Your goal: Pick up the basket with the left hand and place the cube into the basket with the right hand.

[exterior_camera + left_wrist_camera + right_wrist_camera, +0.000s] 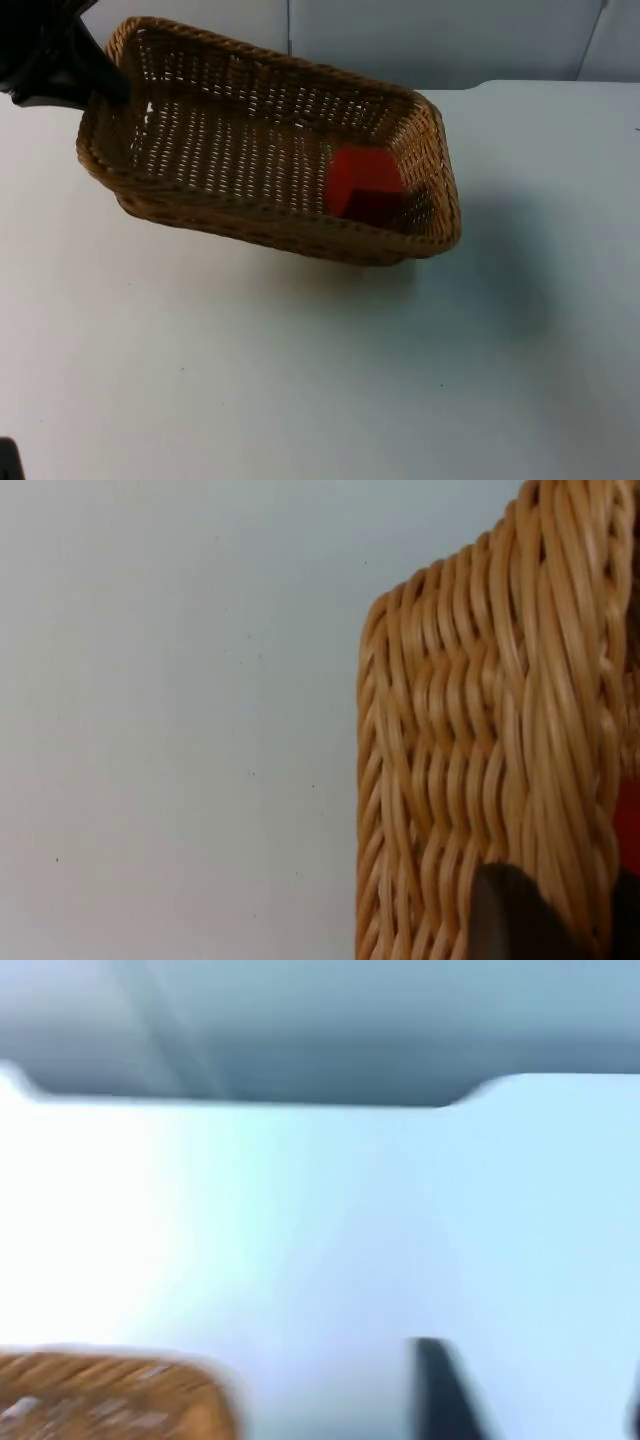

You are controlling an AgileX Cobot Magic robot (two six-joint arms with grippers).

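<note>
A woven wicker basket [250, 215] hangs tilted above the white table, its left end raised. My left gripper [108, 88] is shut on the rim at that left end. In the left wrist view the basket's wall [470, 730] runs between the black fingertips [510, 920]. A red cube [365, 180] lies inside the basket at its lower right end, and a sliver of its red [628, 820] shows past the wall. My right gripper [535, 1400] is open over bare table with nothing between its fingers, and the basket's rim [110, 1390] lies off to its side.
The white table [300, 380] spreads wide in front of and to the right of the basket. The grey partition wall [430, 40] closes off the table's far edge behind it.
</note>
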